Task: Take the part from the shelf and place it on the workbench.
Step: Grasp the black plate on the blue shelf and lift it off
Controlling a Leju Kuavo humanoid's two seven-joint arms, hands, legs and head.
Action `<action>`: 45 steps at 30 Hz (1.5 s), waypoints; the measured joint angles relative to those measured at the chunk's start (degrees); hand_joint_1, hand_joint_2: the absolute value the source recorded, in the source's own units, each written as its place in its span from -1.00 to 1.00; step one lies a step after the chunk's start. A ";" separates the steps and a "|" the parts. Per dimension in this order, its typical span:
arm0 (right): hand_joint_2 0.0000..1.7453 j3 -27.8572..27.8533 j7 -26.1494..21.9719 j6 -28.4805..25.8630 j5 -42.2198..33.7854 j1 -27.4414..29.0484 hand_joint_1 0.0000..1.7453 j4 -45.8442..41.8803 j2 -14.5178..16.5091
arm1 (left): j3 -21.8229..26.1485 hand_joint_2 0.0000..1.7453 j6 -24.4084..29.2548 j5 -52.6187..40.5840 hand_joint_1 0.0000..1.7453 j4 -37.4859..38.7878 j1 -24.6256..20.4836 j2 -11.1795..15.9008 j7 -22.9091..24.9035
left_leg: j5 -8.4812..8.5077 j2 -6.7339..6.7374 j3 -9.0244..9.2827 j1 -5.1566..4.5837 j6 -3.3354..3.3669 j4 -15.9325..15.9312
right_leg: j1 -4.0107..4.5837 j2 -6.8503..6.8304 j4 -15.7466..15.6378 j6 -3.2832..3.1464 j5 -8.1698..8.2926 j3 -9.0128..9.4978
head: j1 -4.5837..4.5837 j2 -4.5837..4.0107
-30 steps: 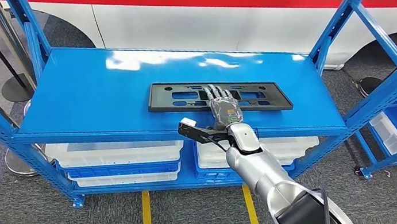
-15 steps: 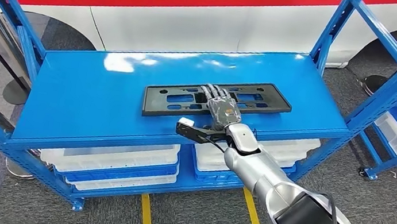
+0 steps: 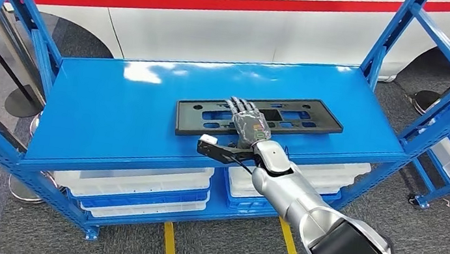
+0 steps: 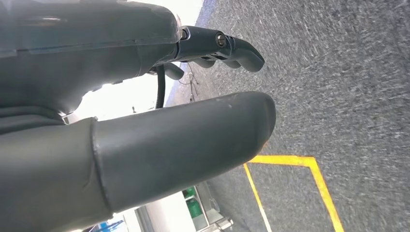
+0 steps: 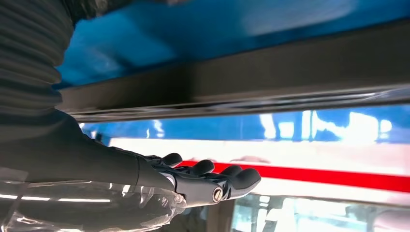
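The blue shelf carries the black part flat on its top deck, toward the front right. The right arm reaches up over the shelf's front edge, and the right hand lies palm-down on the part, fingers stretched flat, gripping nothing. Away from the shelf, the left hand hangs over grey floor, fingers loosely apart, holding nothing.

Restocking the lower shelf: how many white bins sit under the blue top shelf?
2 stacks show, both on the lower level: one at left, one at right behind the right arm. Layers per stack are unclear; more may be hidden.
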 joint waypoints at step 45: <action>1.00 -1.74 -3.96 -5.61 2.18 1.75 1.00 -3.01 -0.19 | 2.92 -1.00 -0.54 -1.79 -1.00 -2.02 0.34 -0.51 -2.46 | -0.23 -0.09 0.01 -0.57 1.35 0.10 | -0.36 -0.08 -1.01 2.36 0.36 0.42 | -0.01 0.00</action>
